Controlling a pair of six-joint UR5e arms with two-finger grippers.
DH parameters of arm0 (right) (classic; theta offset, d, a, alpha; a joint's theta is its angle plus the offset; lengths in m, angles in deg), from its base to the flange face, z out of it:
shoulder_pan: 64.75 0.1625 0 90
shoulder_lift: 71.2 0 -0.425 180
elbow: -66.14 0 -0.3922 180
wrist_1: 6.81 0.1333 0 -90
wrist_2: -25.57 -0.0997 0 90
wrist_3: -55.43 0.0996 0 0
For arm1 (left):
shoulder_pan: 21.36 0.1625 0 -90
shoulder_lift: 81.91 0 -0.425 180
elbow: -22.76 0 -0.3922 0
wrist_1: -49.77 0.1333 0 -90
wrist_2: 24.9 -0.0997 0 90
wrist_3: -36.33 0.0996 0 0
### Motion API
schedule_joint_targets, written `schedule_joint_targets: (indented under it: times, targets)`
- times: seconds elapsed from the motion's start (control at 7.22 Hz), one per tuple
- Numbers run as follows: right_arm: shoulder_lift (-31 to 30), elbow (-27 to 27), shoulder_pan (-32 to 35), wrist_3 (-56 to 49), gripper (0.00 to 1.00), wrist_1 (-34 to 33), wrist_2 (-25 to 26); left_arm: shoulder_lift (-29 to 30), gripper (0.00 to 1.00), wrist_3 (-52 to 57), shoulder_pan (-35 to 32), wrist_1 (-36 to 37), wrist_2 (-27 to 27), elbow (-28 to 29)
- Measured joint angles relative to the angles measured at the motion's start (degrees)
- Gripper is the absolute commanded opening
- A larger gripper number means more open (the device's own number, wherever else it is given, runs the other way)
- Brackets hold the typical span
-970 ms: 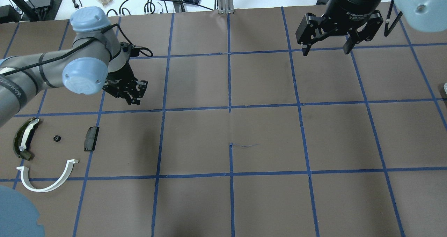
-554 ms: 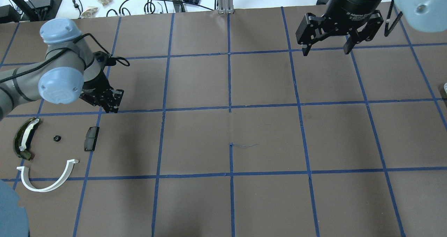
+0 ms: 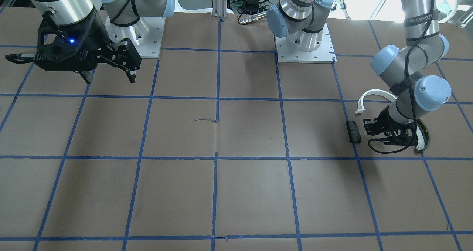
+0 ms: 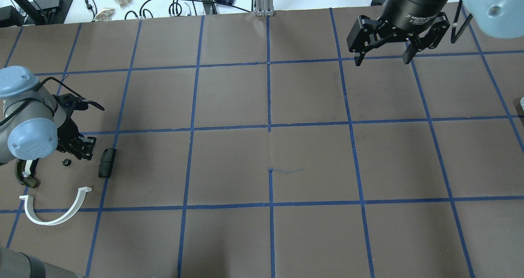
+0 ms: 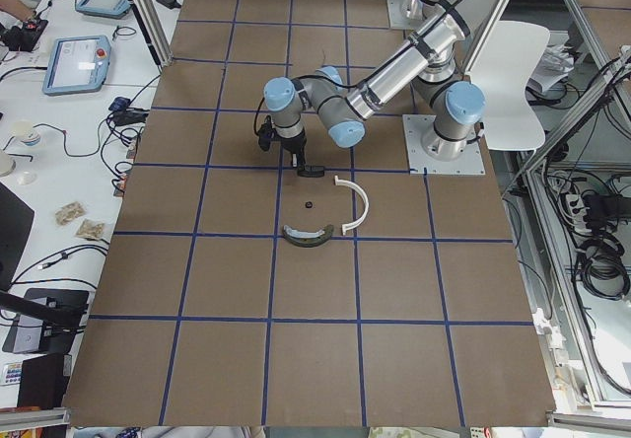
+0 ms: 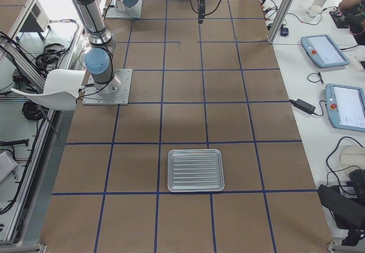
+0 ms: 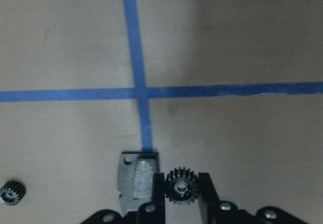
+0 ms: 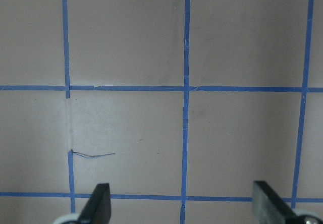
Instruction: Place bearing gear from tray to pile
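Left gripper [image 7: 180, 184]: jaws clamped on bearing gear [image 7: 177, 189]. Right gripper [image 4: 382, 53]: jaws apart. Risk: gear rolling from pile [image 4: 107, 162] when released.

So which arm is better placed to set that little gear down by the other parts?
The left one. Its tool grips the gear right beside the black block; the right tool is open, empty and far across the table.
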Motion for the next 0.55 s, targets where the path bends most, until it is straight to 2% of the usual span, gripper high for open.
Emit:
schedule_joint_targets:
  times: [0.14, 0.28, 0.42, 0.55]
  targets:
    - [0.0, -0.01, 0.0, 0.02, 1.0, 0.0, 0.01, -0.04, 0.03, 1.23, 2.24, 0.88, -0.11, -1.23]
    - [0.01, -0.01, 0.08, 0.04, 1.0, -0.03, -0.05, -0.35, 0.1, 2.21, 3.68, 1.21, -0.06, -1.79]
    - [0.07, 0.0, 0.16, 0.03, 1.0, -0.06, -0.12, -0.71, 0.3, 2.69, 4.34, 1.29, 0.02, -2.01]
    - [0.1, 0.04, 0.17, -0.01, 1.0, -0.09, -0.11, -0.59, 0.42, 2.94, 4.6, 1.38, 0.21, -1.97]
